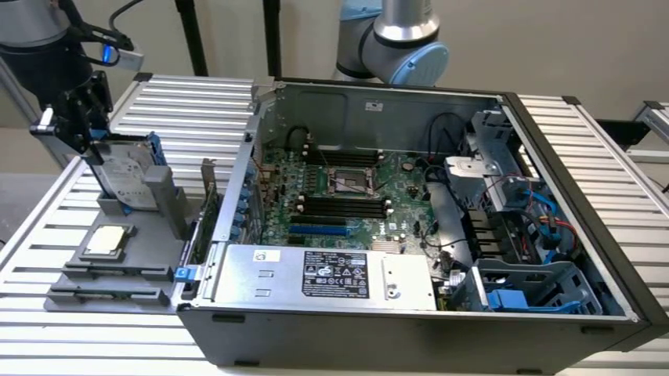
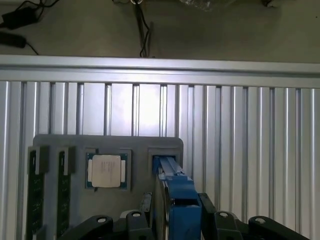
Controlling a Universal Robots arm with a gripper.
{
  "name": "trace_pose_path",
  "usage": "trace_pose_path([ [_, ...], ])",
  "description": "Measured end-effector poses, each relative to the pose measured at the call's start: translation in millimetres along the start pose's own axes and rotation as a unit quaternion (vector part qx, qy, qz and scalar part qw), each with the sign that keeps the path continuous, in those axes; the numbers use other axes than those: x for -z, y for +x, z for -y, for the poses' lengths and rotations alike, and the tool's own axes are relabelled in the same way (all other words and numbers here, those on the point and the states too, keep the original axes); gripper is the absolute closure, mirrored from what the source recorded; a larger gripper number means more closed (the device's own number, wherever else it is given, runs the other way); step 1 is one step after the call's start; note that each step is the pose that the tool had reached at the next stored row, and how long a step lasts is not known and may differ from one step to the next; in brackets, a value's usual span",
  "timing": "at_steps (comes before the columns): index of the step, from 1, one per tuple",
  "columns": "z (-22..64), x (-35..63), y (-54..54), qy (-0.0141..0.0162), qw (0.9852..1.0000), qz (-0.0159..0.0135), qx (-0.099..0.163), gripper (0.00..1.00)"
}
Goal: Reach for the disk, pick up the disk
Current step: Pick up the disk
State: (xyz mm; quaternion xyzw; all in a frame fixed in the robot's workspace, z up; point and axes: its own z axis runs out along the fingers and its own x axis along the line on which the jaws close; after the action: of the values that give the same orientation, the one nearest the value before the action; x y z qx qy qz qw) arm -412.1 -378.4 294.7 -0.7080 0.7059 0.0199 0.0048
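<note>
The ribbed aluminium table carries an open dark metal computer case, its green board and cables exposed. On the exterior view's left lies a matte grey plastic fixture with moulded slots. The disk stands on edge in the fixture's far slot, leaning slightly. It is a flat, rectangular silver-grey metal slab with a white printed label, edged by a glossy bright blue plastic carrier (the blue rail runs along its top in the wrist view). The black gripper straddles its upper end; whether it is clamped cannot be told. Nearby sits a small square silver processor chip.
</note>
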Motion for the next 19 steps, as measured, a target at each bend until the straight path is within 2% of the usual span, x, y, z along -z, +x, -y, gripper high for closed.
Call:
trace_pose_path([
  [19,-0.8,-1.2,-2.4,0.0001,1.0000,0.0001,-0.004,0.52],
])
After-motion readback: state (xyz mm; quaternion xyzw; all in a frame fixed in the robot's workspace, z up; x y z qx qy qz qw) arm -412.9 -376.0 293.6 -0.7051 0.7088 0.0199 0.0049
